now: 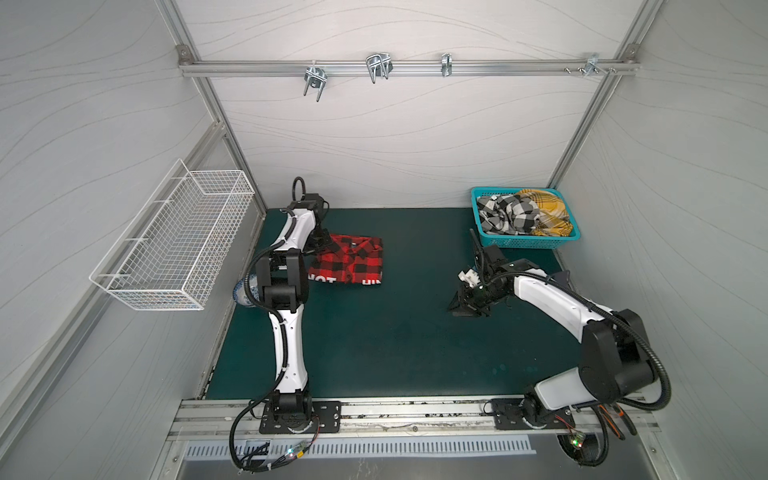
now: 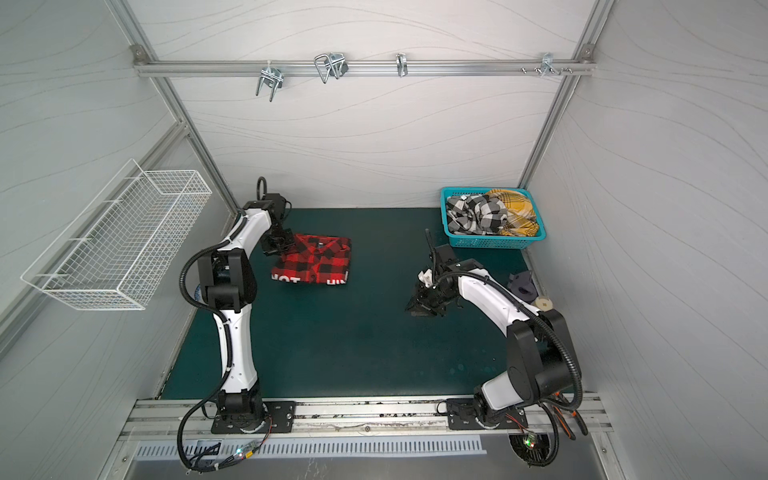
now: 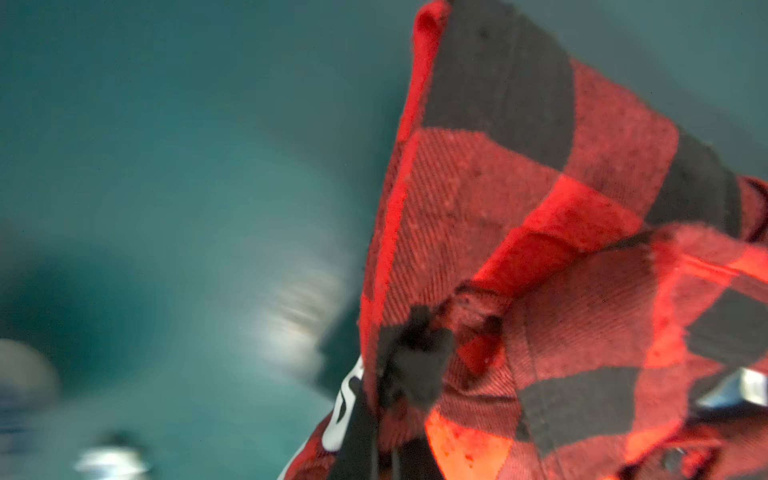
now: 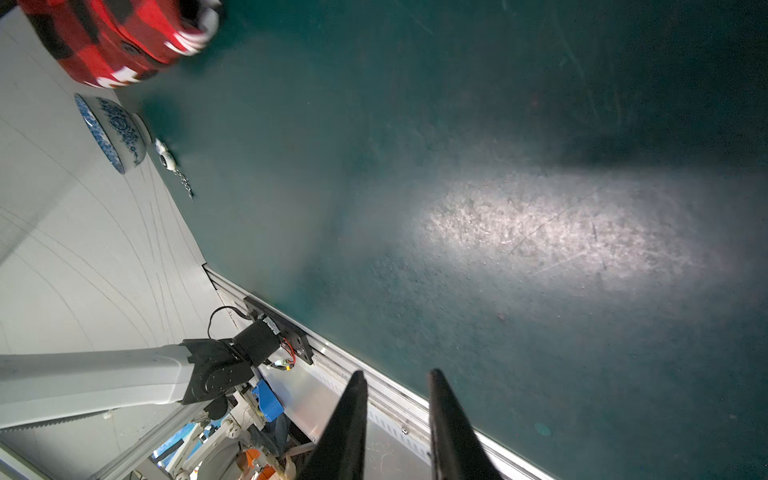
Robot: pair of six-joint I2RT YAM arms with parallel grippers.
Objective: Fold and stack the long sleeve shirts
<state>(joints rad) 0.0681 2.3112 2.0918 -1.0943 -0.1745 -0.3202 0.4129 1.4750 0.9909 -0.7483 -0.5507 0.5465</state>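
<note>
A red-and-black checked long sleeve shirt [image 1: 353, 262] [image 2: 316, 264] with white letters lies folded on the far left of the green mat [image 1: 395, 340]. My left gripper [image 1: 322, 243] [image 2: 277, 245] is at the shirt's far left corner, shut on the cloth. In the left wrist view the red cloth [image 3: 540, 208] is bunched up from the closed jaws and fills the right half of the view. My right gripper [image 1: 461, 305] [image 4: 397, 374] hovers open over bare mat at mid right, holding nothing. A black-and-white checked shirt [image 1: 509, 214] and a mustard plaid shirt [image 1: 544, 208] lie crumpled in a teal basket [image 1: 523, 241].
A white wire basket [image 1: 174, 241] hangs on the left wall. A blue-and-white bowl [image 1: 245, 293] [image 4: 112, 133] sits at the mat's left edge behind the left arm. Metal hooks [image 1: 378, 66] hang from the back rail. A dark object [image 2: 523, 284] lies at the mat's right edge.
</note>
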